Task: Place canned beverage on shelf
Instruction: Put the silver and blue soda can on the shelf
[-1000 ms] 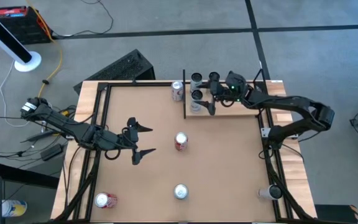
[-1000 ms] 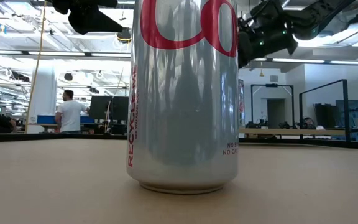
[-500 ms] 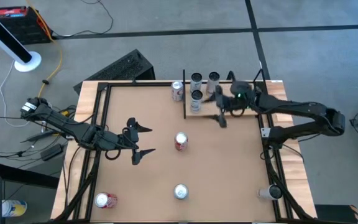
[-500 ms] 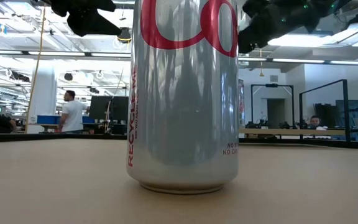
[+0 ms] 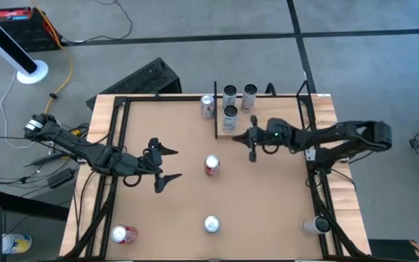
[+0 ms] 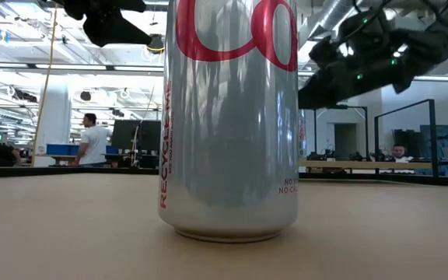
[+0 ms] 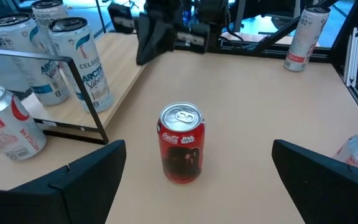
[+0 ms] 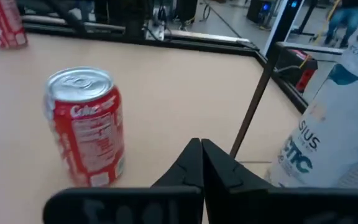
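Note:
Three canned beverages (image 5: pixel 229 116) stand upright on the shelf (image 5: pixel 282 120), a pale wood plank with black posts at the table's far right. My right gripper (image 5: pixel 252 151) hangs shut just off the shelf's near edge, touching nothing. In the right wrist view a white can (image 8: pixel 334 137) shows beside it. A red can (image 5: pixel 212 165) stands upright at the table's middle, ahead of both grippers (image 8: pixel 86 127) (image 7: pixel 182 142). My left gripper (image 5: pixel 178 163) waits open to the left of the red can, holding nothing.
A can (image 5: pixel 208 106) stands by the shelf's left post. A silver can (image 5: pixel 211 224) stands near the front edge and fills the low view (image 6: pixel 232 117). A red-and-white can (image 5: pixel 124 233) is at the near left, another can (image 5: pixel 313 226) at the near right.
My right gripper has drawn back from the cans on the shelf toward the table's near edge and the middle, and has shut with nothing in it. The cans on the shelf stay upright.

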`<state>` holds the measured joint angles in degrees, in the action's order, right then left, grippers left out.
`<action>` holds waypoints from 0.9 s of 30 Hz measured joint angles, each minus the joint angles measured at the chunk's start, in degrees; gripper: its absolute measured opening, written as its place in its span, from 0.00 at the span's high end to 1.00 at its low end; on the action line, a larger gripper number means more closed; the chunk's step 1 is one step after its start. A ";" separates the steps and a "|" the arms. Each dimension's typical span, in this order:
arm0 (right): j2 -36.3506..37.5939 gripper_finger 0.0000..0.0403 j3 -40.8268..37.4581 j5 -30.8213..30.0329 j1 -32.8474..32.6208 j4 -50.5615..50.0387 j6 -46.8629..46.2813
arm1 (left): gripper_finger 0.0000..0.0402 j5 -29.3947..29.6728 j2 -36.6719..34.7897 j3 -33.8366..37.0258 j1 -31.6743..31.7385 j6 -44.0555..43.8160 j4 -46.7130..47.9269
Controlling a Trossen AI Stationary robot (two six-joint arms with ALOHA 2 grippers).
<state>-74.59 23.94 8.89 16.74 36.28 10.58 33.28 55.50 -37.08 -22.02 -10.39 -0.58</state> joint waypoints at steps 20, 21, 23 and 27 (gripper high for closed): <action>-16.75 0.95 4.76 -12.08 -0.06 11.41 -3.68 | 0.03 -0.02 -0.01 0.00 0.00 0.02 0.11; -16.77 0.95 4.96 -12.15 0.12 11.27 -3.68 | 0.03 -0.02 0.00 0.00 0.00 0.02 0.10; -16.74 0.96 5.35 -12.15 0.57 11.60 -3.68 | 0.03 -0.02 0.00 0.00 0.00 0.02 0.26; -16.73 0.96 5.34 -13.53 2.09 11.31 -3.63 | 0.03 -0.04 -0.01 0.00 0.00 0.02 0.24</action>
<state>-91.31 29.28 -4.64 18.83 47.59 6.95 33.23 55.48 -37.08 -22.02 -10.37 -0.34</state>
